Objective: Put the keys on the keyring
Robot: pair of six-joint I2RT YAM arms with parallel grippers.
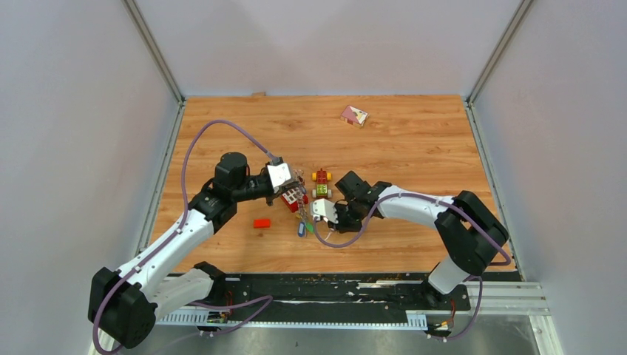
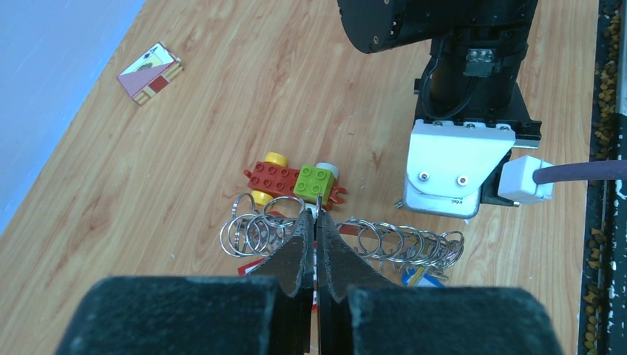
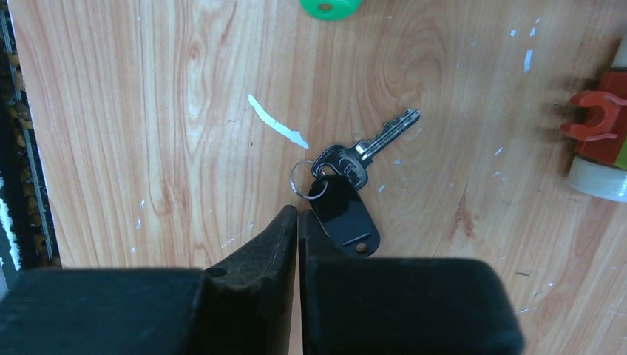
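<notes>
The keyring (image 2: pixel 384 240) is a thin wire strung with many small silver split rings and a blue tag (image 2: pixel 421 277). My left gripper (image 2: pixel 316 213) is shut on its wire and holds it well above the table; it also shows in the top view (image 1: pixel 296 188). A key with a black head (image 3: pixel 341 159), a small ring and a black tag (image 3: pixel 344 211) lies flat on the wood. My right gripper (image 3: pixel 297 213) is shut and empty, its tips just short of that small ring; in the top view it (image 1: pixel 330 222) is right of the keyring (image 1: pixel 299 209). A green key head (image 3: pixel 330 6) lies farther off.
A red-and-yellow toy car with a green brick (image 2: pixel 296 179) stands just behind the keyring and shows in the top view (image 1: pixel 321 183). A loose red brick (image 1: pixel 262 222) lies to the left. A small card box (image 1: pixel 353 115) lies at the back. Grey walls close in the table.
</notes>
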